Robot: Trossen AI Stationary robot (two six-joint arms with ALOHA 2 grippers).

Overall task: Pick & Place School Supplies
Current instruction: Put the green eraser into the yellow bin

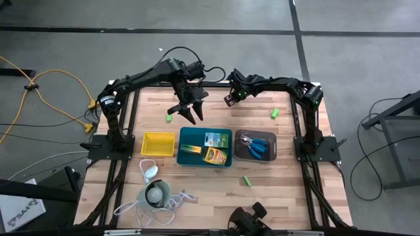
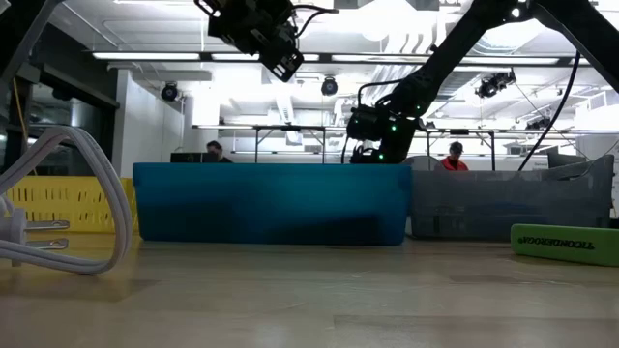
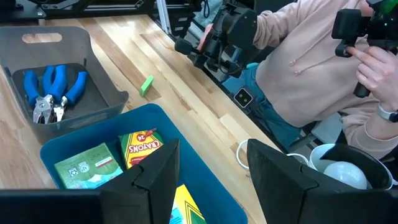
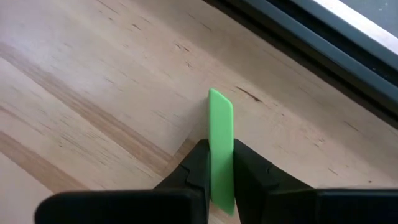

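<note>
Near the table's far edge, right claw [image 4: 219,171] pinching lime-green block [image 4: 221,143], left claw [image 1: 184,113] spread above teal tray [image 1: 185,160].

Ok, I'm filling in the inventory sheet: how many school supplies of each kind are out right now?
Lime-green blocks: 4, one in the right gripper
Crayon boxes: 2
Green-and-white pack: 1
Blue-handled pliers: 2
Total: 9

Two dark jointed arms with black cables, green indicator lights, and black two-fingered tools.
</note>
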